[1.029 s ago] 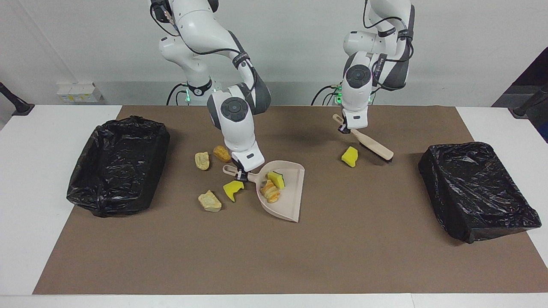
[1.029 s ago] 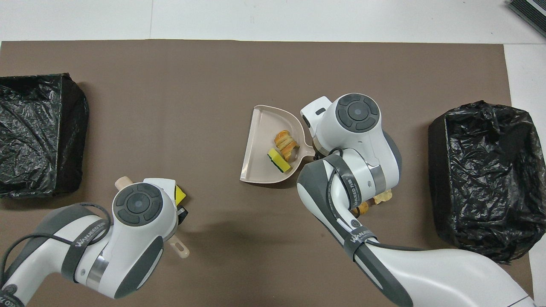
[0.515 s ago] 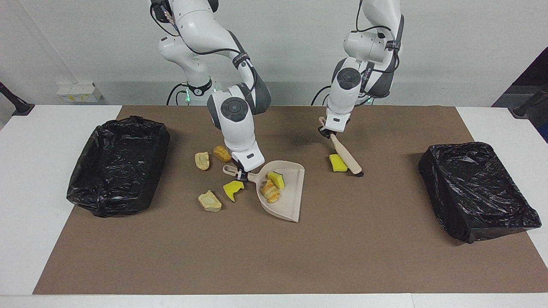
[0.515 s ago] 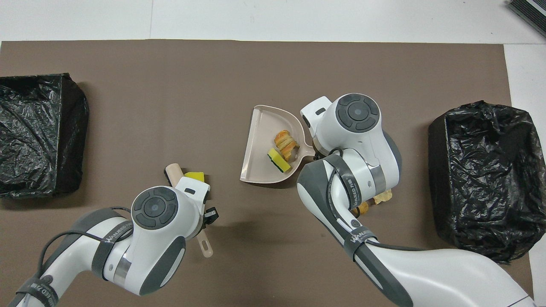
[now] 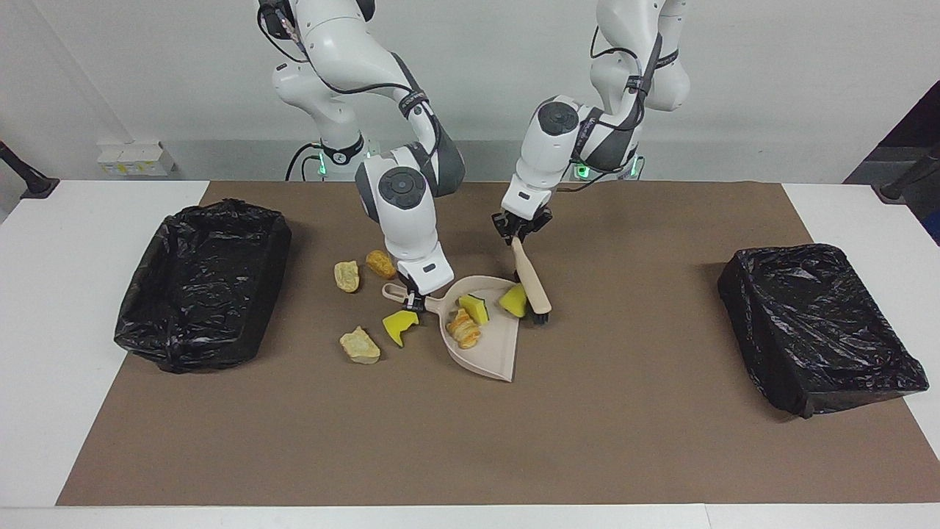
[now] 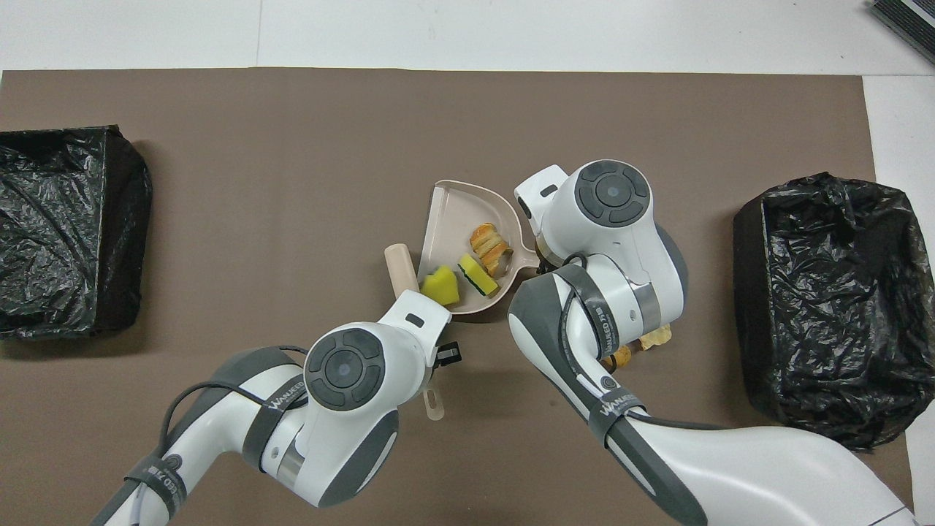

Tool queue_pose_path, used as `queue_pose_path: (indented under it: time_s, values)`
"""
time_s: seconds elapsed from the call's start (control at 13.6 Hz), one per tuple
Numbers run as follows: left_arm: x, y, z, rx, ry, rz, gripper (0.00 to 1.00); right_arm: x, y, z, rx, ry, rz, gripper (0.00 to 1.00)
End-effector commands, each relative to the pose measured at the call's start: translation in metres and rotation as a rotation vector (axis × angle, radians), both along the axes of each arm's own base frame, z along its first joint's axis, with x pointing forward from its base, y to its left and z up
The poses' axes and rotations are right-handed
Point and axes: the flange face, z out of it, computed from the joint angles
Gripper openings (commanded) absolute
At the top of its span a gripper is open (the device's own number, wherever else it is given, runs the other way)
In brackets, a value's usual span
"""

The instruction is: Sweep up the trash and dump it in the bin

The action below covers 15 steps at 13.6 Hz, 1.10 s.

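My right gripper (image 5: 413,299) is shut on the handle of the beige dustpan (image 5: 496,345), which lies flat mid-mat. In the pan lie a green-backed yellow sponge chunk (image 5: 475,308) and a bread piece (image 5: 464,328). My left gripper (image 5: 521,234) is shut on the beige brush (image 5: 534,283), its bristles down at the pan's mouth. They press another yellow sponge chunk (image 5: 514,300) onto the pan's lip (image 6: 440,286). Loose trash lies beside the pan toward the right arm's end: a yellow chunk (image 5: 400,325) and three bread pieces (image 5: 360,345) (image 5: 346,275) (image 5: 380,263).
Two bins lined with black bags stand on the brown mat, one at the right arm's end (image 5: 202,283) and one at the left arm's end (image 5: 819,327). The right arm's elbow hides most of the loose bread pieces in the overhead view.
My left arm swept the brush toward the right arm's end, pushing the yellow sponge chunk across the mat onto the dustpan's lip. The right arm and dustpan held still.
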Motion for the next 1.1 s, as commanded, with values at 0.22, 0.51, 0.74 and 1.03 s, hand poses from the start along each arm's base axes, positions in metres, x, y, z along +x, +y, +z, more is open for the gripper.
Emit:
queue_pose_path:
  time_s: [0.22, 0.51, 0.74, 1.03]
  values:
    - [0.004, -0.020, 0.013, -0.030, -0.001, -0.042, 0.00, 0.001, 0.000, -0.005, 0.014, -0.005, 0.011, 0.00]
    - [0.035, 0.019, 0.028, 0.034, 0.017, 0.004, 0.00, 0.003, -0.006, -0.005, 0.011, 0.001, -0.016, 0.00]
    - [0.061, 0.052, 0.055, 0.070, 0.060, 0.058, 0.00, 0.003, -0.006, -0.005, 0.013, 0.000, -0.020, 0.00]
    - [0.074, 0.115, 0.102, 0.082, 0.070, 0.143, 0.00, 0.004, -0.008, -0.004, 0.012, 0.002, -0.034, 0.00]
